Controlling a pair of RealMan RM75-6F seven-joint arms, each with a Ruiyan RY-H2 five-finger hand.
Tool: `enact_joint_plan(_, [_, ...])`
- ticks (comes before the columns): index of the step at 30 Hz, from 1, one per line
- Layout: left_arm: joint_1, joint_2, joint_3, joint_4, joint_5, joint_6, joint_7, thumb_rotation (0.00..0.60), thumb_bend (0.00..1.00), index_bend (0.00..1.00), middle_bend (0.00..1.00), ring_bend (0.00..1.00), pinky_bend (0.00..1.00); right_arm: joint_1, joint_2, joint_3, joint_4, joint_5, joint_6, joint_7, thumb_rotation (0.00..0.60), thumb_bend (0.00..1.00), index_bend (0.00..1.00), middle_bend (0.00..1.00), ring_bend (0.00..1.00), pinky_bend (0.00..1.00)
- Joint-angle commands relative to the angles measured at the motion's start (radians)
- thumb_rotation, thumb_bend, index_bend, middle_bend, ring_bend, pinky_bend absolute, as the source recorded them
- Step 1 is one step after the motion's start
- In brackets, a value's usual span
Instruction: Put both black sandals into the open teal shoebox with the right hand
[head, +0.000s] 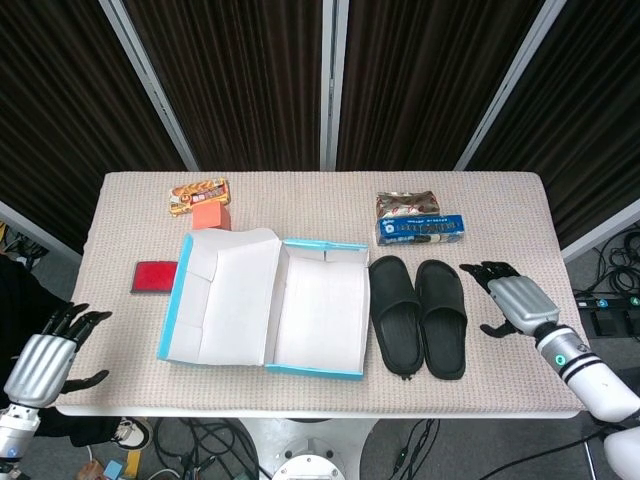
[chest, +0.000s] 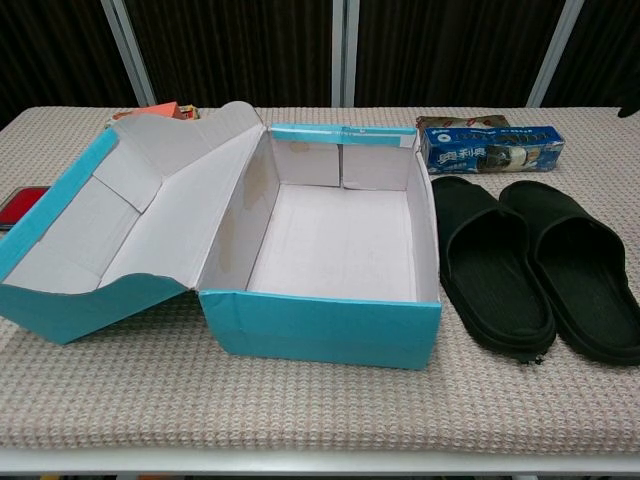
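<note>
Head view first: at the far left we see our left hand (head: 42, 356) hanging off the worktop's (head: 120, 390) near-left corner, fingers spread and holding nothing. On the beige woven worktop, a flat red item (head: 153, 276) lies beside the box's left edge, and behind it sit a snack packet (head: 198, 196) and a small orange block (head: 211, 217), the block just behind the lid.

Next comes the teal shoebox (head: 320, 312), open, its hinged lid (head: 222, 297) folded out to the left. Outside it is bright teal; inside it is plain white card. In the chest view its interior holds nothing.

Just right of the box lie the two black sandals. The left sandal (head: 396, 313) and the right sandal (head: 442, 316) sit side by side, touching along their inner edges, soles down, toes pointing away from us. They are matte black slides with a broad strap over the forefoot. The left one lies close against the box's right wall.

Behind them we see a blue biscuit pack (head: 420, 229) and a brown wrapper (head: 407, 205).

Our right hand (head: 510, 299) hovers near the right sandal without touching it, fingers apart and holding nothing.
</note>
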Motion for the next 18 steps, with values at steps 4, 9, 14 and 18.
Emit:
enact_joint_plan(4, [-0.010,0.011,0.008,-0.006,0.005,-0.021,-0.024,0.600,0.02,0.17,0.23,0.11,0.11,0.120,-0.101,0.017,-0.039,0.258,0.043,-0.278,0.600,0.03,0.07,0.12,0.02,0.00])
enact_joint_plan(9, [-0.022,0.012,0.006,-0.002,0.024,-0.020,-0.041,0.600,0.02,0.17,0.23,0.11,0.11,0.198,-0.166,0.000,-0.056,0.440,0.085,-0.425,0.600,0.01,0.09,0.14,0.05,0.00])
enact_joint_plan(14, [-0.026,0.014,0.016,0.031,0.032,-0.023,-0.097,0.600,0.02,0.17,0.23,0.11,0.12,0.308,-0.207,-0.017,-0.046,0.663,0.067,-0.527,0.600,0.01,0.09,0.13,0.05,0.00])
enact_joint_plan(18, [-0.023,0.015,0.022,0.065,0.028,-0.022,-0.142,0.600,0.02,0.18,0.23,0.11,0.12,0.427,-0.218,-0.053,-0.037,0.848,0.041,-0.627,0.600,0.01,0.09,0.11,0.04,0.00])
